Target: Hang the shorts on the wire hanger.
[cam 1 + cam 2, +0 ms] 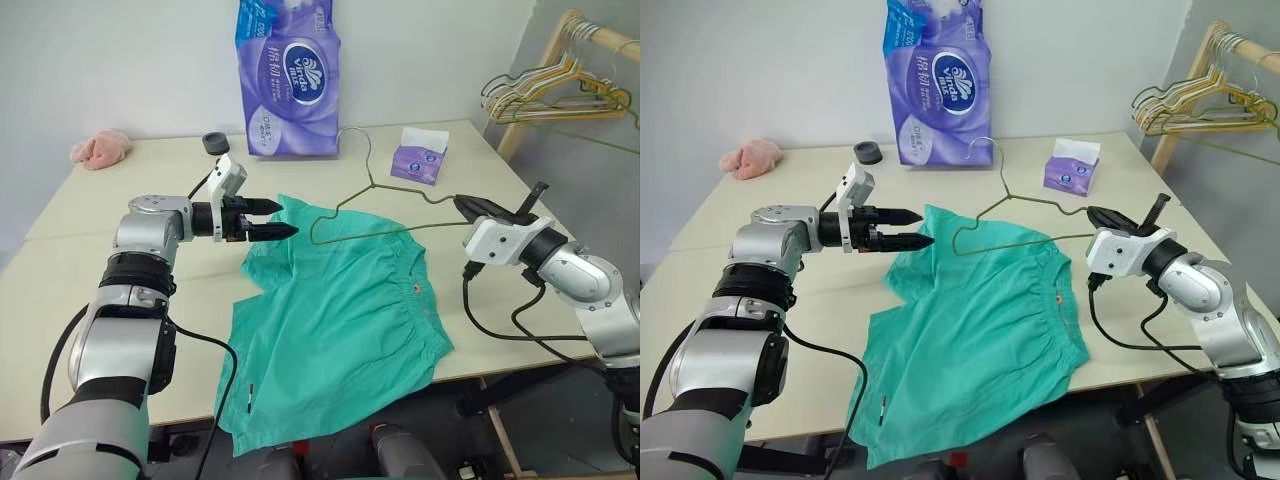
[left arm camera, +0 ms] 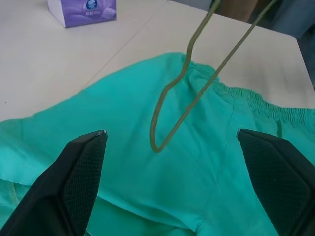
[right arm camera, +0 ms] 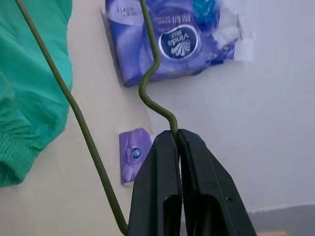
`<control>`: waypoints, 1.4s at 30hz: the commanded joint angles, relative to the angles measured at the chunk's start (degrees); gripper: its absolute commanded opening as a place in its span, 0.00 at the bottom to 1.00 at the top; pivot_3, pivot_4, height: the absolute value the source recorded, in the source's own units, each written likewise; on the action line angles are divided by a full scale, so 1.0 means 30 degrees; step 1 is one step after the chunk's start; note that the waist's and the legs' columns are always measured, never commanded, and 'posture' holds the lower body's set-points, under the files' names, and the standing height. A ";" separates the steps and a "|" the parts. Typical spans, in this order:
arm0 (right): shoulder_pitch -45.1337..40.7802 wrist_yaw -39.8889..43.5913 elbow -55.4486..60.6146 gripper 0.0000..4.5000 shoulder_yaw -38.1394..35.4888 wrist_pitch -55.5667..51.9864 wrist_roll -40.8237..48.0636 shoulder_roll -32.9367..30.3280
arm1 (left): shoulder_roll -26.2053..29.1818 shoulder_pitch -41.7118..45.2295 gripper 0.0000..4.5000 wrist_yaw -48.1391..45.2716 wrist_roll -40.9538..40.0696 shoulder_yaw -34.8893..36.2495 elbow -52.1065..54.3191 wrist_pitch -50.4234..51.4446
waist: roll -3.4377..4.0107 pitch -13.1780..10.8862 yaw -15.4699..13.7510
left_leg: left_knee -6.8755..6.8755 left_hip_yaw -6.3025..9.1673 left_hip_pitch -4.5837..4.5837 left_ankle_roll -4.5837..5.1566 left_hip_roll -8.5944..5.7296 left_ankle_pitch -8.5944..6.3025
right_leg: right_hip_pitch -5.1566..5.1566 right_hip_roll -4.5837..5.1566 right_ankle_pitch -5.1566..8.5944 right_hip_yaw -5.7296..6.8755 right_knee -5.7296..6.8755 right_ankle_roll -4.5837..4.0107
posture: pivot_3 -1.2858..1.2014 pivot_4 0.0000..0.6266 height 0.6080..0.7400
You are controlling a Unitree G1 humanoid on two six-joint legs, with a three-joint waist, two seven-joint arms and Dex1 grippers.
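While the shorts (image 1: 335,325) lie spread on the table (image 1: 90,260) nearest you, one leg spilling over the front edge and the gathered waistband facing your right arm, you have the wire hanger (image 1: 375,205) lifted above them. Your right gripper (image 3: 178,140) is clenched on one end of the wire, by the bend at the hanger's shoulder, holding the frame roughly level so its far corner floats over the upper leg of the shorts. Your left gripper (image 1: 268,218) hangs released, fingers spread wide, just beside that leg's hem and apart from the cloth.

To do this step well, I would close the left fingers on the free corner of the wire, which already lies between them. Keep the right wrist steady; thin wire probably twists easily in a narrow pinch.

Farther back stand a small purple tissue box (image 1: 417,158) and a tall purple tissue pack (image 1: 288,78), which carries an oval logo that seems to read "Vinda" plus Chinese characters too small to make out. A pink cloth lump (image 1: 100,148) sits at the far left corner.
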State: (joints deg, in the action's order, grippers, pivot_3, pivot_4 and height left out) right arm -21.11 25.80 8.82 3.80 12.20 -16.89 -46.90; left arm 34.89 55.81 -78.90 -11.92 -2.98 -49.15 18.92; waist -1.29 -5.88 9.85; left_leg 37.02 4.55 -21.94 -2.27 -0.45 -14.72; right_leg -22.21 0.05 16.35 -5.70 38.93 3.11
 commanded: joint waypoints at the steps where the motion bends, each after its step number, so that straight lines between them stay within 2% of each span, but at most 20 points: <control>1: -0.0470 -0.0191 0.0496 0.00 -0.0387 0.0874 -0.0018 0.0261 | 0.0180 -0.0556 0.99 -0.0724 0.0344 -0.0385 0.1059 -0.0269 | 0.0001 0.0000 0.0020 | 0.0001 0.0001 0.0000 0.0000 0.0001 0.0000 | 0.0000 -0.0001 -0.0002 0.0000 0.0006 -0.0004 | 0.45 0.10 1.00; 11: -0.0762 0.0212 0.0902 0.00 -0.0069 0.2490 0.0159 0.1200 | -0.0256 -0.1951 0.99 -0.1227 0.0481 -0.1094 0.2585 0.0314 | 0.0000 0.0000 -0.0008 | 0.0028 0.0013 0.0003 0.0000 0.0005 0.0003 | 0.0009 -0.0001 -0.0015 0.0006 0.0024 -0.0023 | 0.45 0.10 1.00; 18: -0.0505 0.0774 0.1164 0.00 0.0137 0.3440 0.0387 0.1481 | -0.0010 -0.1768 0.99 -0.1509 -0.0602 -0.0129 0.2975 0.1892 | 0.0000 0.0000 0.0152 | 0.0026 0.0015 0.0007 0.0000 0.0003 0.0003 | 0.0009 -0.0004 -0.0015 0.0010 0.0026 -0.0024 | 0.44 0.11 1.00; 24: -0.0648 0.0999 0.0995 0.00 -0.0011 0.3584 0.0433 0.1668 | 0.0290 -0.3392 0.99 -0.2837 -0.0397 -0.1362 0.5365 0.2146 | 0.0004 0.0002 0.0452 | 0.0024 0.0034 0.0015 0.0000 0.0019 0.0003 | 0.0019 0.0003 -0.0016 0.0008 0.0031 -0.0027 | 0.44 0.11 1.00; 27: -0.0789 0.1017 0.0856 0.00 -0.0044 0.3564 0.0473 0.1729 | 0.0388 -0.3884 0.87 -0.2811 -0.0142 -0.1779 0.5950 0.2108 | 0.0003 0.0002 0.0456 | 0.0026 0.0043 0.0014 0.0000 0.0028 0.0004 | 0.0018 0.0004 -0.0018 0.0010 0.0033 -0.0029 | 0.44 0.11 1.00; 40: -0.0492 0.1168 0.1128 0.00 -0.0093 0.3574 0.0635 0.1863 | 0.0119 -0.4082 0.03 -0.2302 -0.0296 -0.1896 0.6242 0.2627 | 0.0003 0.0002 0.0458 | 0.0030 0.0034 0.0015 0.0000 0.0018 0.0004 | 0.0020 0.0004 -0.0019 0.0013 0.0034 -0.0031 | 0.44 0.11 1.00; 42: -0.0402 0.1257 0.1226 0.00 -0.0059 0.3670 0.0636 0.1855 | 0.0092 -0.4209 0.01 -0.2299 -0.0349 -0.1910 0.6449 0.2732 | 0.0003 0.0002 0.0454 | 0.0031 0.0034 0.0012 0.0000 0.0018 0.0004 | 0.0022 0.0007 -0.0019 0.0014 0.0034 -0.0031 | 0.44 0.11 1.00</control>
State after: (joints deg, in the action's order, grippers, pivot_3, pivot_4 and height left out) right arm -21.85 29.55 9.80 4.18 21.74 -16.67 -41.64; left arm 35.05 43.02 -86.81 -12.37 -9.32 -30.94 26.11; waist -1.28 -5.87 11.21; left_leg 37.11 4.65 -21.89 -2.27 -0.40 -14.71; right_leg -22.14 0.08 16.30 -5.66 39.03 3.02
